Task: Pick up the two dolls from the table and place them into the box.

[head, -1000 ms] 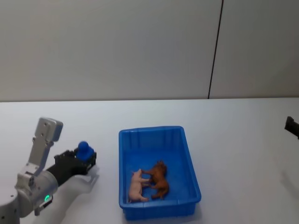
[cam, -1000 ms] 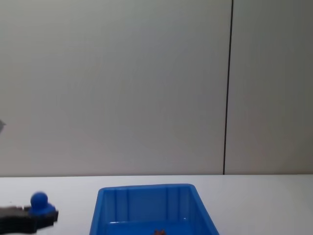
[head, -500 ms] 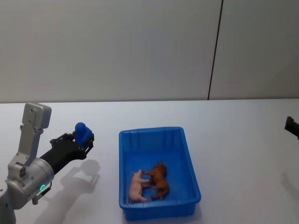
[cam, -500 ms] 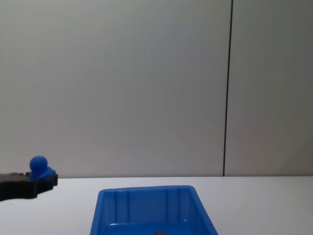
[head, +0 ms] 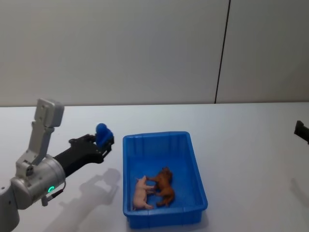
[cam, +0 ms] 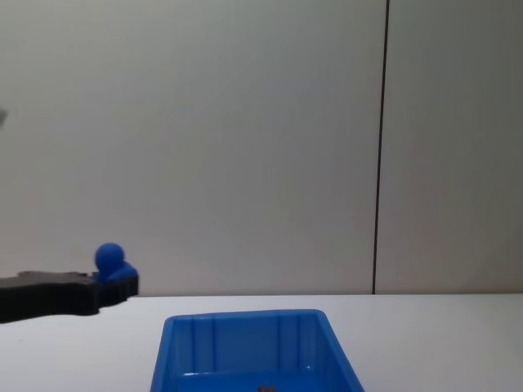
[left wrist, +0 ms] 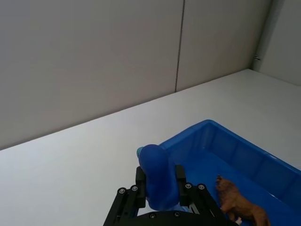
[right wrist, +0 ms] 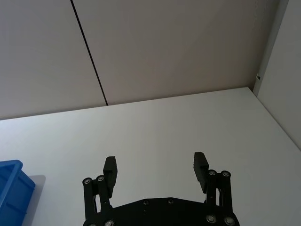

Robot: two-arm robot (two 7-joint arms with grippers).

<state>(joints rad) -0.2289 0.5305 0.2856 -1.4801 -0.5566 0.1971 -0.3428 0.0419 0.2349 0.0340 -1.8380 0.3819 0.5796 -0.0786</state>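
**Blue doll airborne, closing on the bin**

Your left tool [head: 104, 141] has carried the blue doll [head: 102, 133] up off the tabletop [head: 251, 145] and sideways toward the box [head: 164, 137] vs. 1 s ago; half a sec back it was further out to the robot's left, now it sits just beside the box's far-left corner, not yet over the rim. The left wrist view shows the fingers [left wrist: 140, 187] clamped on the doll's lower body w/ the rounded head sticking up above them. In the chest view the doll rides well above rim level, so clearance looks OK.

Meaning for the task: pick is done for this doll, transport is underway. My read is you need a bit more travel to the right before release.

Box contents: the reddish-brown animal doll [head: 164, 186] lies on the floor toward the near end, touching a pale pink pig-like figure [head: 141, 192] beside it. So doll 1 is already in; the blue one is the last.

Right tool [right wrist: 155, 169]: parked at the far right, jaws spread wide, holding nothing.
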